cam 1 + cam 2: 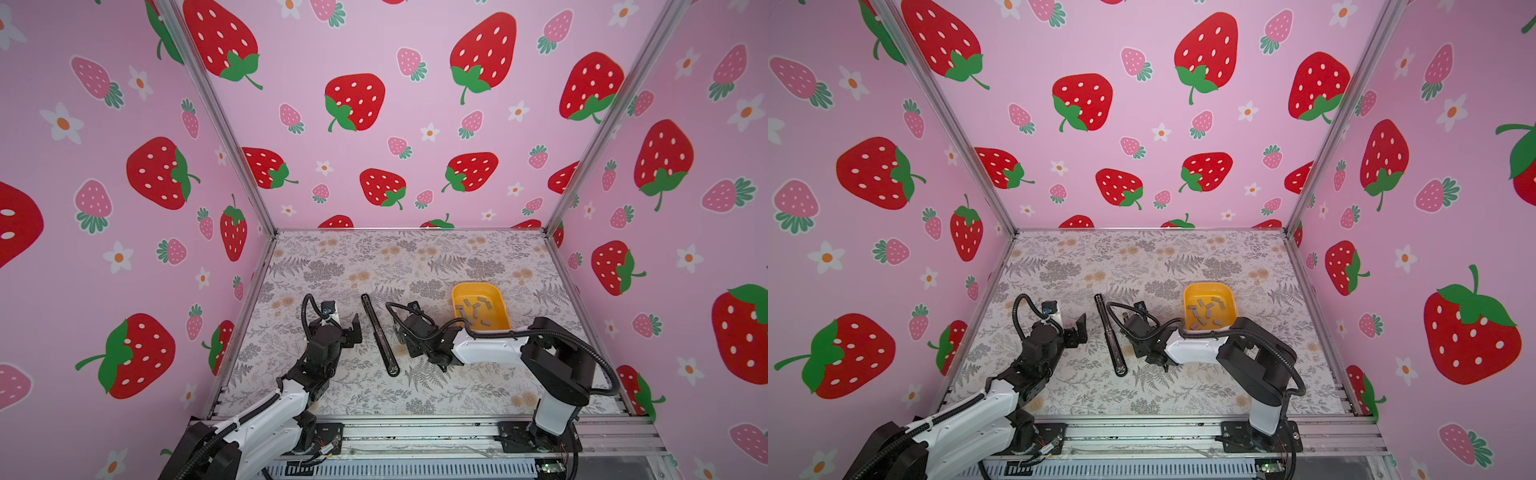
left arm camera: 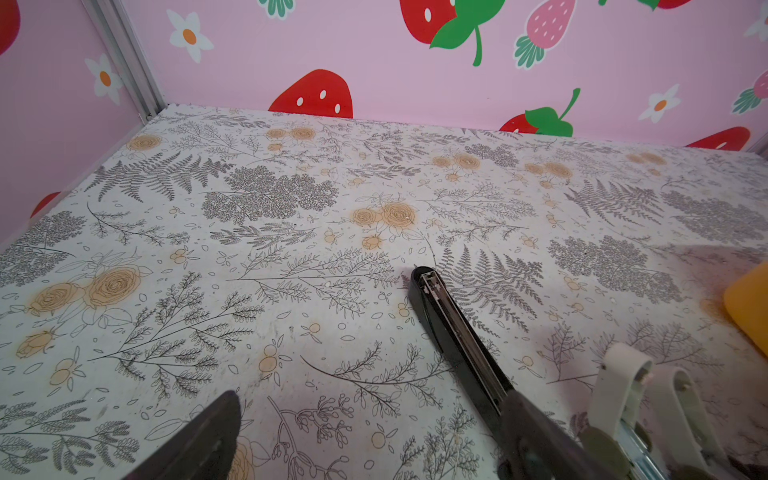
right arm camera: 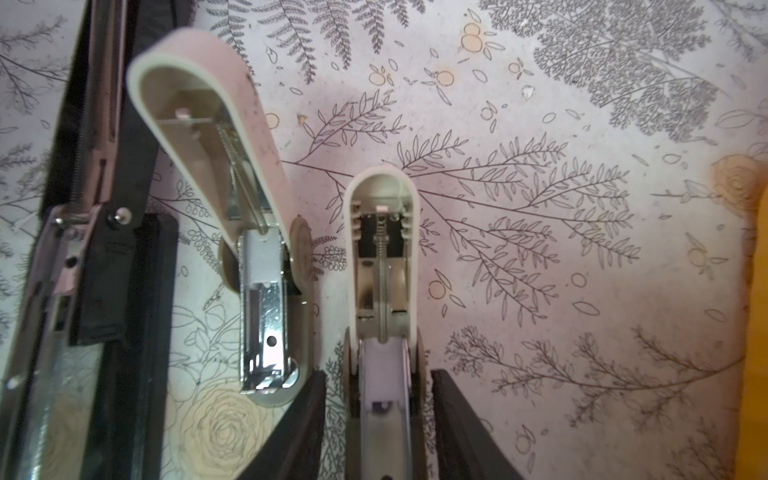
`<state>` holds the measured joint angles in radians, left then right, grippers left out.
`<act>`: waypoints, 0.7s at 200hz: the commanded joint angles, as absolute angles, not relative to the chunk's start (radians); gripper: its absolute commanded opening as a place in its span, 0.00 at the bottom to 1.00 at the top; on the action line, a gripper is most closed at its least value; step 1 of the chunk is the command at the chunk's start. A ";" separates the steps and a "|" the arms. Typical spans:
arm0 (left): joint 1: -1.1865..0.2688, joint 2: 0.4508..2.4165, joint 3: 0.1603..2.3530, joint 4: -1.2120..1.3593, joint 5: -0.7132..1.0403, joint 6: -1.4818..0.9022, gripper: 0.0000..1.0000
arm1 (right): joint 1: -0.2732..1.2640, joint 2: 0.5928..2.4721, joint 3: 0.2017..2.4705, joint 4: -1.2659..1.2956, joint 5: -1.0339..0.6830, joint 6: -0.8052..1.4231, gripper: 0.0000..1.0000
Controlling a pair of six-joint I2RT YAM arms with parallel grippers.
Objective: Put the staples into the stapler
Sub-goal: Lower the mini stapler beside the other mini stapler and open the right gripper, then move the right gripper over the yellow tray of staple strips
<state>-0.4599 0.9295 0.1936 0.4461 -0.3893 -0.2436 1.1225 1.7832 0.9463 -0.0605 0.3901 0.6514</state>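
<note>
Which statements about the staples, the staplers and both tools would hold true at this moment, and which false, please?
1. The staples lie loose inside the yellow tray. True.
2. The long black stapler lies folded shut. False: it lies opened out flat, with its metal rail exposed.
3. The left tool grips a strip of staples. False: it is open and empty, beside the black stapler.
4. The right tool has one finger on each side of a small white stapler. True; a narrow gap shows on both sides.
</note>
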 commanded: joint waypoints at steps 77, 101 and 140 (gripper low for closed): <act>-0.456 0.936 0.217 0.453 -0.391 -0.262 0.99 | 1.117 1.675 0.923 -0.093 0.450 0.665 0.51; -0.456 0.916 0.213 0.437 -0.373 -0.259 0.99 | 1.120 1.548 0.892 -0.111 0.489 0.665 0.51; -0.454 0.841 0.149 0.506 -0.223 -0.206 0.99 | 1.113 1.239 0.776 -0.143 0.632 0.675 0.51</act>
